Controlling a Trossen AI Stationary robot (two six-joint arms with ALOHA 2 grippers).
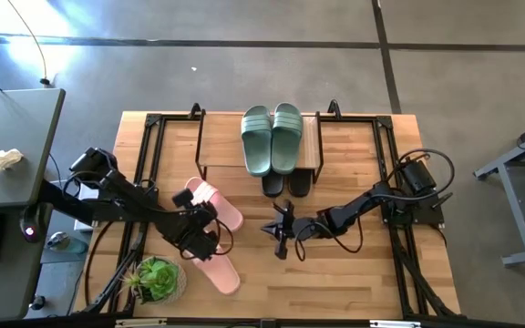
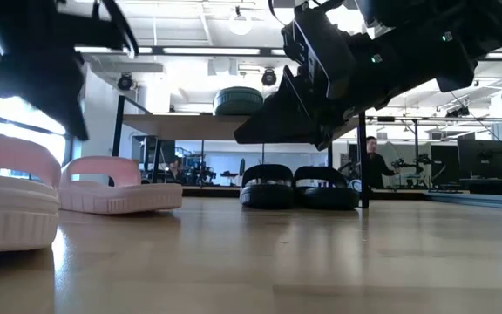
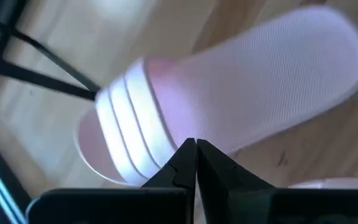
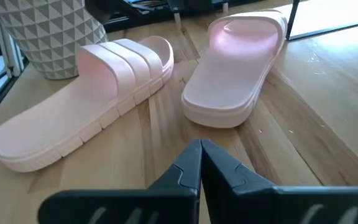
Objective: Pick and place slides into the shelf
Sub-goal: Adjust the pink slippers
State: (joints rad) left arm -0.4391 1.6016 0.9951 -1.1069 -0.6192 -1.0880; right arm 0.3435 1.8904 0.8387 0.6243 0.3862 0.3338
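**Risking a shove instead of a grasp on the pink pair**

Hovering over the two pink slides, the left gripper has its jaws pressed together and holds nothing; its wrist view shows the tips just above the ribbed strap of one pink slide. The other pink slide lies nearer the bench's front edge, beside a potted plant. Should the jaws come down without parting, they would likely push the slide along the bench (perhaps into the plant) instead of gripping the strap. The right gripper, jaws likewise together and empty, waits mid-bench and could be struck on a carry. The shelf at the back edge has green slides on top and black slides beneath, so room looks tight.
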